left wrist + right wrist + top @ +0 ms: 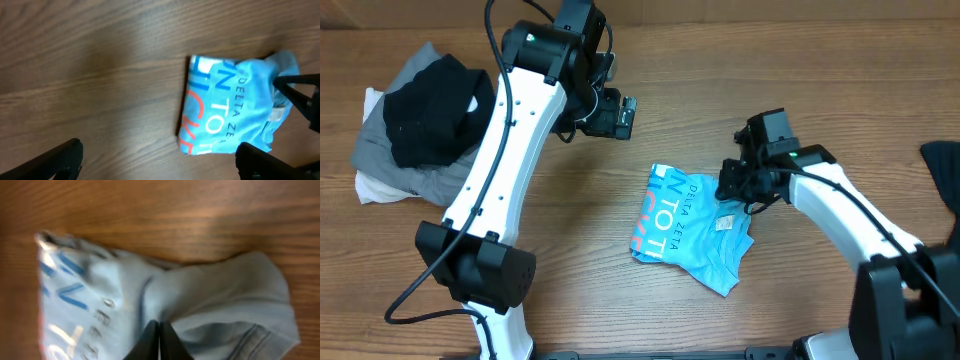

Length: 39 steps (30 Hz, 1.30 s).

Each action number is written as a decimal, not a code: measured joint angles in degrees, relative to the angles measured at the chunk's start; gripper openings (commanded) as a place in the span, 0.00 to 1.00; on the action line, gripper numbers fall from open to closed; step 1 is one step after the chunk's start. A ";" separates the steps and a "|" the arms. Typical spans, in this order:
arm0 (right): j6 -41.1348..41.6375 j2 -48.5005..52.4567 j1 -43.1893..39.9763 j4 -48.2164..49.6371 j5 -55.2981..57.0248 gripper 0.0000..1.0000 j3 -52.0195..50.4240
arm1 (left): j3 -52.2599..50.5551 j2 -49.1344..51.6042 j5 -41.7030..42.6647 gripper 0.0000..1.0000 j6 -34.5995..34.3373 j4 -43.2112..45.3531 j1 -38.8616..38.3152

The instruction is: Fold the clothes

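Observation:
A folded sky-blue T-shirt (685, 225) with white and red lettering lies on the wooden table, right of centre. My right gripper (730, 185) is at its upper right edge, shut, with the blue cloth puckered at the fingertips. In the right wrist view the T-shirt (200, 290) fills the lower part of the frame and its folds run into the closed right gripper (159, 327). My left gripper (620, 115) hovers open above the table, up and left of the shirt, holding nothing. In the left wrist view the left gripper (157, 150) stands wide, with the T-shirt (230, 107) beyond it.
A pile of other clothes (420, 120), black on top of grey and white, sits at the far left of the table. A dark cloth (945, 170) pokes in at the right edge. Bare wood shows between the pile and the shirt.

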 measured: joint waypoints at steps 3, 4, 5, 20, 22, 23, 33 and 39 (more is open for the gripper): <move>-0.02 1.03 -0.72 -3.89 2.56 0.04 -0.13 | -2.40 0.00 0.00 1.00 -0.02 -0.33 0.00; -0.09 1.03 -1.40 -4.79 2.80 0.04 -0.15 | -3.28 0.00 0.00 1.00 -0.02 -0.28 0.00; -0.09 1.01 -2.27 -5.40 2.89 0.04 -0.15 | -4.28 0.00 0.00 1.00 0.00 0.00 0.00; -1.64 -0.83 -7.37 -12.28 -0.79 0.43 -0.15 | -29.99 0.00 15.54 1.00 0.00 25.03 0.00; -1.68 -0.83 -7.37 -12.68 -0.92 0.53 -0.15 | -34.58 0.02 19.28 1.00 0.00 28.79 0.00; -1.73 -0.83 -7.37 -12.83 -1.01 0.55 -0.15 | -36.61 0.02 21.07 1.00 -0.02 30.51 0.00; -2.45 -0.92 -7.39 -12.81 -1.77 0.56 -0.15 | -47.21 0.02 27.74 1.00 -5.95 43.91 -2.64; -3.08 -0.92 -7.37 -12.76 -1.95 0.56 -0.15 | -47.39 0.02 26.14 1.00 -10.88 48.65 -8.13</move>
